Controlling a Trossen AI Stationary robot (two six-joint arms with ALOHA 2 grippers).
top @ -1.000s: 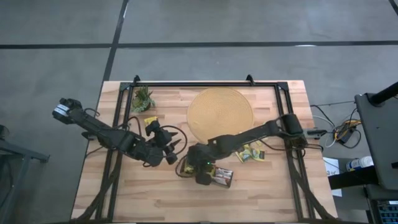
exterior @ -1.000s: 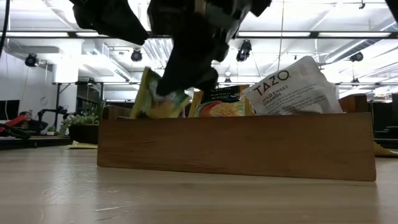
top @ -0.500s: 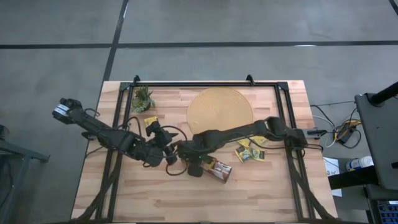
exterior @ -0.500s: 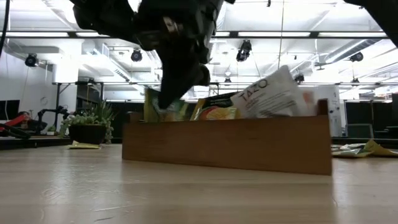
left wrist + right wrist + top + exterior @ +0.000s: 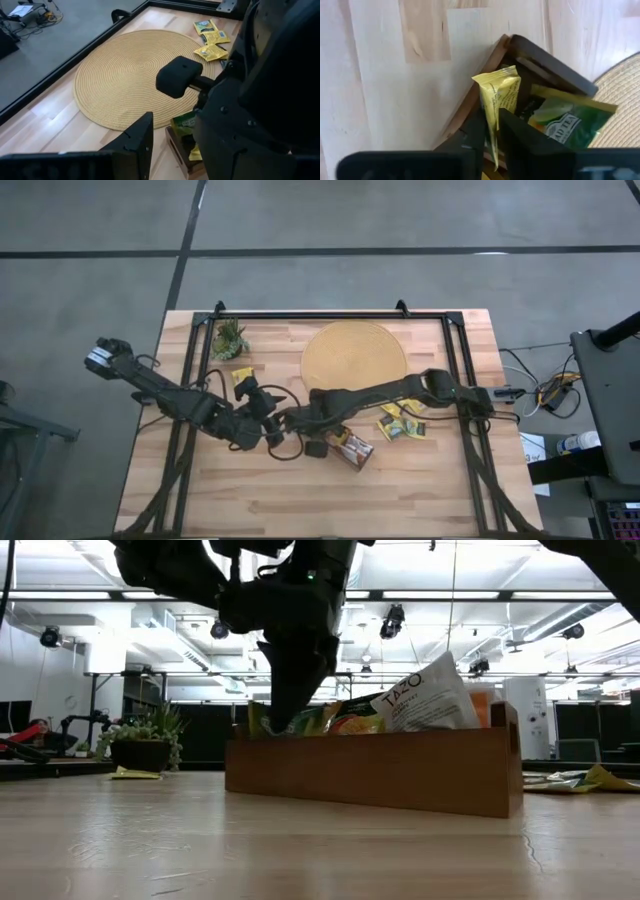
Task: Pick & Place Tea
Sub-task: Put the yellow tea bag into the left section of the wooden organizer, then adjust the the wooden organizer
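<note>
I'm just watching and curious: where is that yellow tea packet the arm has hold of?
The yellow sachet is pinched in the right gripper, at the end of the wooden tray nearer the left arm, beside a green sachet, near the table's middle.

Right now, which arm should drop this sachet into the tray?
Right. Its end effector already pinches the yellow sachet over the tray; the left end effector waits beside, holding nothing.

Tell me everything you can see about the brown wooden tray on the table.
The wooden tray is a dark brown oblong box with low walls, resting on the light wood table just below the round woven mat. Tea sachets stand upright inside it. The right claw, shut on a yellow sachet, hangs over one end.
</note>
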